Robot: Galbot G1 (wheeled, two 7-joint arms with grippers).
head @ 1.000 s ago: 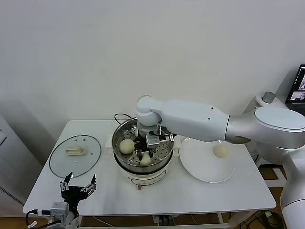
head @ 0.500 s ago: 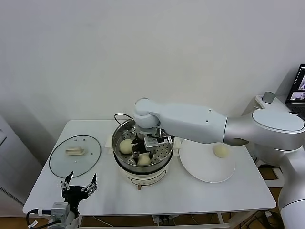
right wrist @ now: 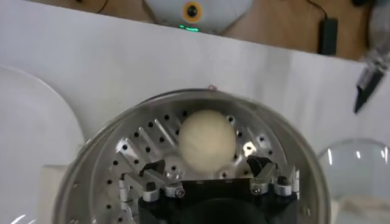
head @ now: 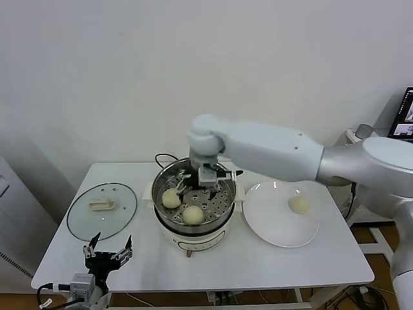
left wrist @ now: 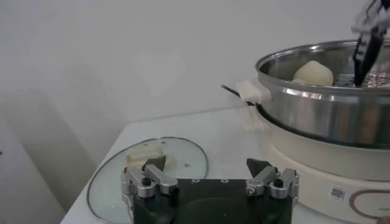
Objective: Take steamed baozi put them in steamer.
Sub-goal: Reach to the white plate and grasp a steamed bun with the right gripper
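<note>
- White wall stands behind a white table that carries everything.
- Near the table's middle sits the steamer, a shiny steel pot on a white base, with a perforated tray inside.
- Two steamed baozi lie on that tray: one bun toward the robot's left, another bun nearer the front rim.
- The right gripper hangs over the pot just above the buns, jaws spread wide and holding nothing; its wrist view shows a bun lying free beyond the fingers.
- A third baozi rests on the white plate beside the steamer.
- A glass lid lies flat on the table's left side.
- The left gripper waits at the table's front-left edge, open and empty.
</note>
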